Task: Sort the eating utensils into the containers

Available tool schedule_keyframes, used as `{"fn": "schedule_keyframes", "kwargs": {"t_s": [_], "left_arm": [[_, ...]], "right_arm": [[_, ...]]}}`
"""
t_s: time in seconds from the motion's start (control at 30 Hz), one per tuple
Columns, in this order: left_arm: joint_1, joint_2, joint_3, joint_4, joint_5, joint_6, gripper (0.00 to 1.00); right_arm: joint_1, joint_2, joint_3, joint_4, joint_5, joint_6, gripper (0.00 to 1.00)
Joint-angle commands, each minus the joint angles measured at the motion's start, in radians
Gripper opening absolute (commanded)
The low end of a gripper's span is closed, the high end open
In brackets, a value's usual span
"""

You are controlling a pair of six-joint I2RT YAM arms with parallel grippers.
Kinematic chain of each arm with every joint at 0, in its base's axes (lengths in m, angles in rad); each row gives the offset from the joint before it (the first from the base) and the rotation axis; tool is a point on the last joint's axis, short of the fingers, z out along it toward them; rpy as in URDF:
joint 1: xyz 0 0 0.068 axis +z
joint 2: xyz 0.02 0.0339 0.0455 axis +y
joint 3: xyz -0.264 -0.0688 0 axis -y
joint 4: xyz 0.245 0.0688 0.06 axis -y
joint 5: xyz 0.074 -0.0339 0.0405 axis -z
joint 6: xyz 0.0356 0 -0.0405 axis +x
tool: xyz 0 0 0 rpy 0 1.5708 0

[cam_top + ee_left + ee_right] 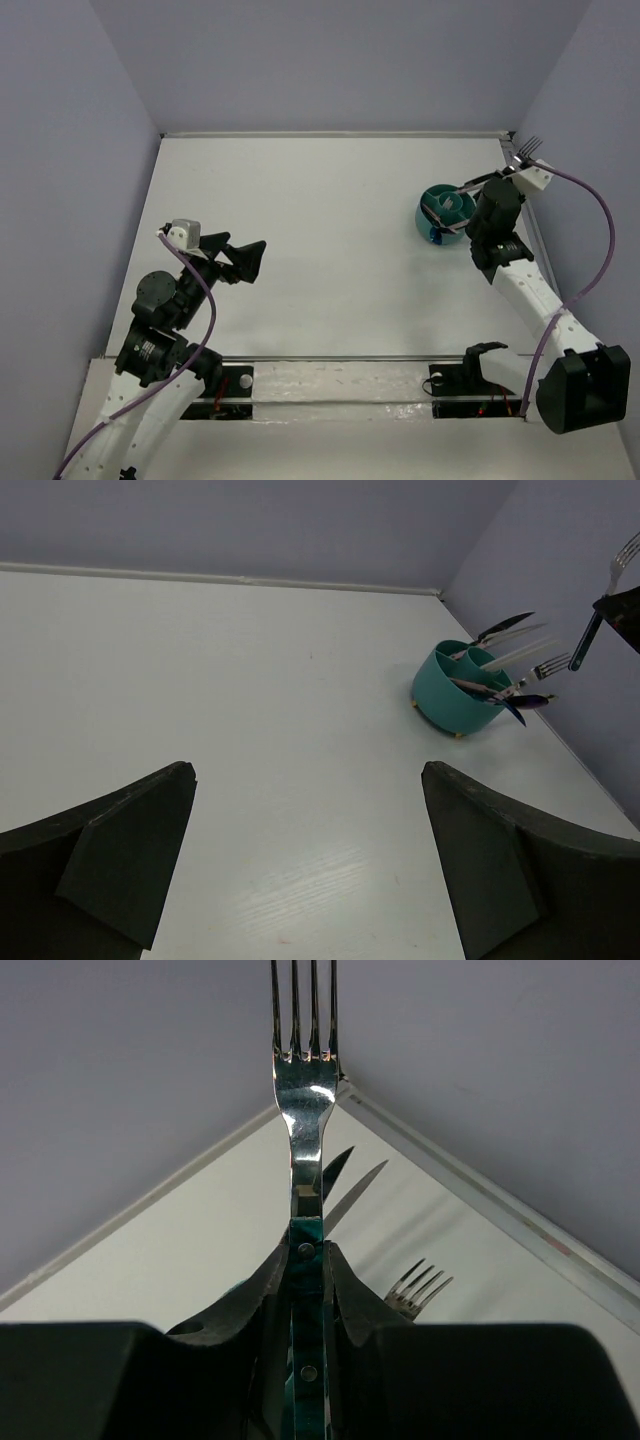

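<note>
Right gripper (307,1256): closed tight on the riveted handle of a fork (304,1080); silver tines point up and away toward the far right corner; held aloft just beyond the cup (445,211), clear of it.
Cup: teal, round, upright on the table (320,220) near the right wall; holds several utensils (497,685) leaning over its rim, among them a second fork, knife-like blades, a pale stick and a dark blue piece.
Left gripper (307,772): fingers (120,855) spread wide, nothing between them; hovers over the near left of the table, well apart from the cup.
</note>
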State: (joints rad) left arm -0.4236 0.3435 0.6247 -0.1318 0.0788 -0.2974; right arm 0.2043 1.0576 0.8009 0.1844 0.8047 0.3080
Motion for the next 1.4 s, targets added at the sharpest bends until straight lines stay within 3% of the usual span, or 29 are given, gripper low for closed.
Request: {"fn": "schedule_keyframes", "kwargs": {"t_s": [0.0,0.17,0.5,1.1,1.37], "left_arm": [[0.008,-0.005,0.023,0.054,0.012,0.001,0.99],[0.008,0.002,0.023,0.054,0.015,0.001,0.99],[0.008,0.008,0.023,0.057,0.016,0.001,0.99],[0.008,0.009,0.023,0.057,0.015,0.001,0.99],[0.008,0.011,0.024,0.058,0.015,0.0,0.99]], "right_arm": [[-0.049,0.05,-0.026,0.159,0.013,0.013,0.0],[-0.059,0.136,-0.095,0.378,-0.041,-0.056,0.0],[-0.059,0.266,-0.134,0.51,-0.094,-0.072,0.0],[-0.059,0.346,-0.23,0.609,-0.134,0.011,0.0],[-0.029,0.331,-0.209,0.508,-0.122,0.039,0.0]]}}
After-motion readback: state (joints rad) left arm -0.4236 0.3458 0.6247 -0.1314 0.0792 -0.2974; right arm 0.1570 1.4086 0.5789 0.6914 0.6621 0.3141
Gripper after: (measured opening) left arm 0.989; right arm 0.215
